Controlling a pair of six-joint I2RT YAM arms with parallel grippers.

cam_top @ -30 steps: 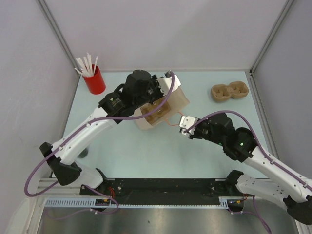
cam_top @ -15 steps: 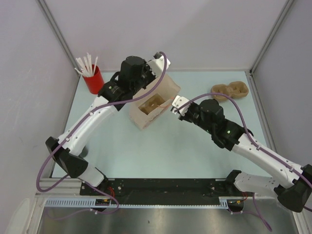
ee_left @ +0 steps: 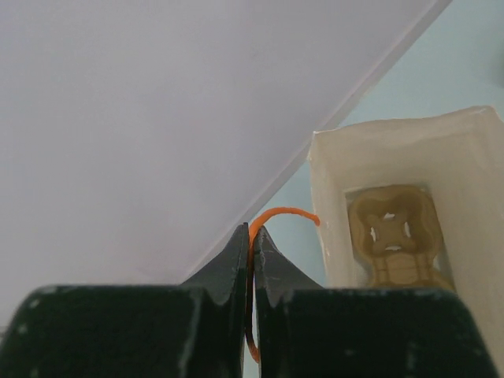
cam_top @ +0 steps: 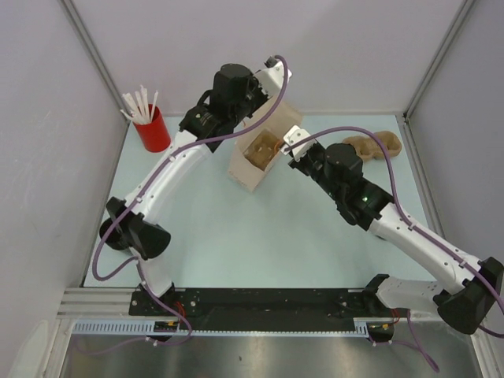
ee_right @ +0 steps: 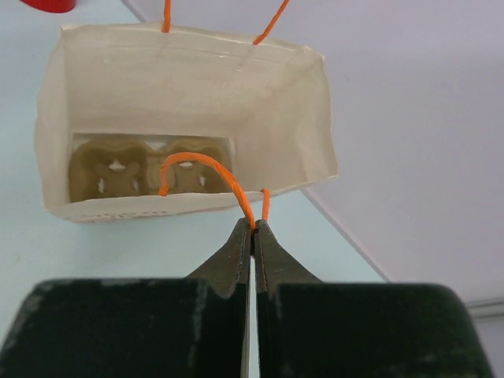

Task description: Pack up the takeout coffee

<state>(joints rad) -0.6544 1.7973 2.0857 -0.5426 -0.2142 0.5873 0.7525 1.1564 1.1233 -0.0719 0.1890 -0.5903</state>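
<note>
The paper bag stands open-mouthed a little toward 12 o'clock from the middle of the table, hung between both arms. The left gripper, at the bag's 12 o'clock, has its jaws pressed together on one orange handle. The right gripper, at the bag's 3 o'clock, is pinched tight on the second orange handle. A brown cup carrier lies flat on the bag's bottom (its sockets hold nothing). The takeout coffee stands near the table's left edge, partly hidden by the left arm. A spare carrier sits at the table's 2 o'clock, and a red cup of straws at 10 o'clock.
</note>
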